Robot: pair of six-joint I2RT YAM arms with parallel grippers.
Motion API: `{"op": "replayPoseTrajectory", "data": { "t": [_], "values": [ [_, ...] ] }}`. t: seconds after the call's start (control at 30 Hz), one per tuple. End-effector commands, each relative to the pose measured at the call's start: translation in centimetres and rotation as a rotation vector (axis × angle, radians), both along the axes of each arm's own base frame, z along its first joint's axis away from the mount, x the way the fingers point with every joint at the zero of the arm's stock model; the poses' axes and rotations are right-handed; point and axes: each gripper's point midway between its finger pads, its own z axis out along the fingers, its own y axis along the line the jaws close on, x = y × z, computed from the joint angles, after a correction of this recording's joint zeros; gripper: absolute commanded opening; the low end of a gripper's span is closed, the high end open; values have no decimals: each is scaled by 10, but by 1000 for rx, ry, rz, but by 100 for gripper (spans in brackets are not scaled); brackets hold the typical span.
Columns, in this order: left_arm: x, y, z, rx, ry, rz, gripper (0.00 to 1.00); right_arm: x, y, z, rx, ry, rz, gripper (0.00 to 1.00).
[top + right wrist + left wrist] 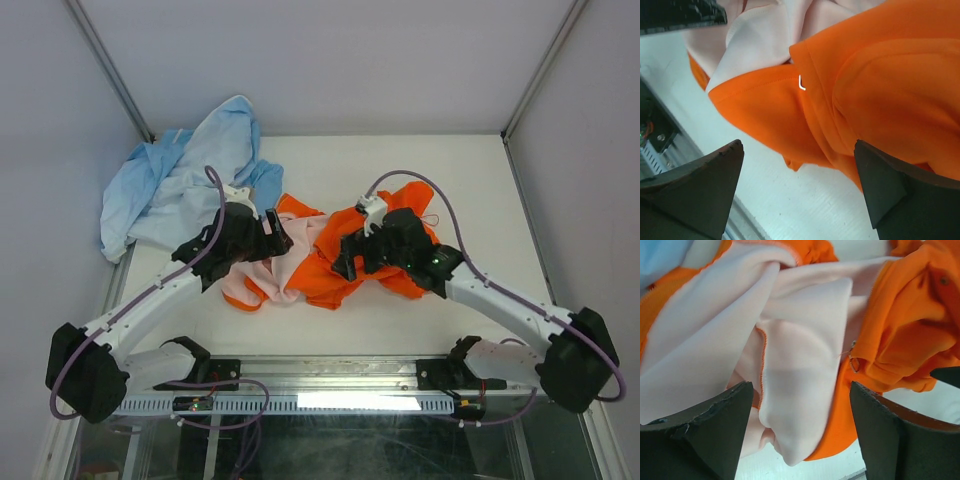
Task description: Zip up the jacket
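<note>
The jacket (325, 262) lies crumpled on the surface (400, 320), directly beneath both end effectors. The left end effector (800, 390) is spread wide and grips nothing, with pink lining (805, 340) bunched beyond its fingers. The right end effector (797, 150) is equally wide and empty above orange cloth, probably poised to spread the heap and expose the zipper.

One camera sits high up behind me and looks down on the whole table (400, 320). Two more ride on my wrists, one each. They look out between my fingers (705, 440), very close to the jacket (890, 75). All three views show that same jacket.
</note>
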Motion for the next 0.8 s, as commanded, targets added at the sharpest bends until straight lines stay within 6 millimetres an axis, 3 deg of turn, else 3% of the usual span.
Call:
{"op": "replayPoseTrajectory", "data": {
  "t": [0.0,0.17,0.3,0.47,0.57,0.77],
  "values": [
    [5,-3,-12,-39,10,28,79,44,30,32,-8,-153,-118,95],
    [5,-14,-40,-61,66,9,76,74,55,31,-95,-212,-207,95],
    [4,-24,-60,-81,120,-13,73,91,68,13,-154,-198,-265,95],
    [6,-32,-76,-76,154,-25,74,105,47,-17,-286,-188,-378,89],
    [11,-34,-82,-68,156,-19,74,106,20,-23,-356,-192,-440,73],
    [21,-37,-85,-56,153,-11,74,92,-37,-4,-362,-195,-517,19]
  ]
}}
